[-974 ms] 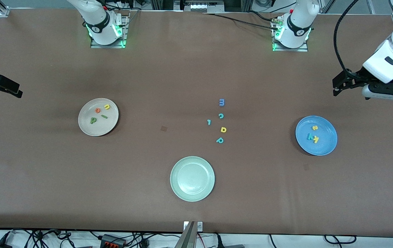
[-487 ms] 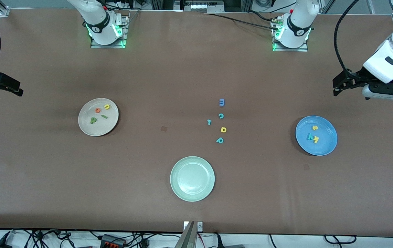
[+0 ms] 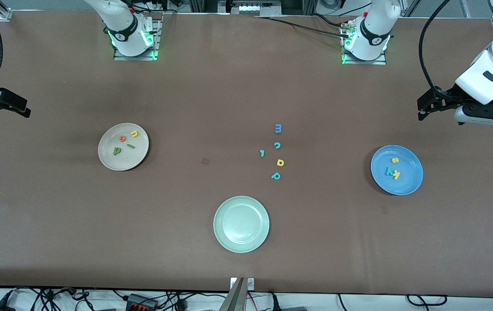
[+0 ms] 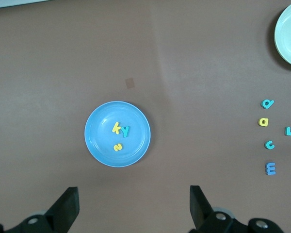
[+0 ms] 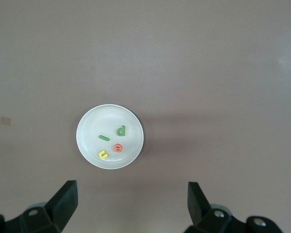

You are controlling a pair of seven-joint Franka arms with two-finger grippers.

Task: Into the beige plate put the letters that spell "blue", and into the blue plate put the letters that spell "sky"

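The beige plate (image 3: 123, 147) lies toward the right arm's end of the table (image 3: 212, 95). In it are the four letters of "blue": the green b (image 3: 117, 151), the thin green bar (image 3: 131, 146), the yellow u (image 3: 134, 134) and the orange e (image 3: 122, 138). They lie apart from each other, none touching.

The blue plate (image 3: 396, 169) lies toward the left arm's end. It holds the letters of "sky": the yellow k (image 3: 396, 175) and the teal y (image 3: 388, 171) touch each other, and the yellow s (image 3: 395, 160) is just beside them.

Five other letters lie on the table between the two plates: a blue m (image 3: 278, 128), a teal c (image 3: 277, 145), a small teal l (image 3: 262, 153), a yellow a (image 3: 280, 163) and a teal p (image 3: 276, 176). A pale green plate (image 3: 241, 223) with nothing in it lies nearer to the front camera than these letters.

The right hand (image 3: 11, 106) hangs open at the table's edge on the right arm's end and holds nothing. The left hand (image 3: 434, 106) is over the table at the left arm's end, above the blue plate's area, also open and holding nothing.
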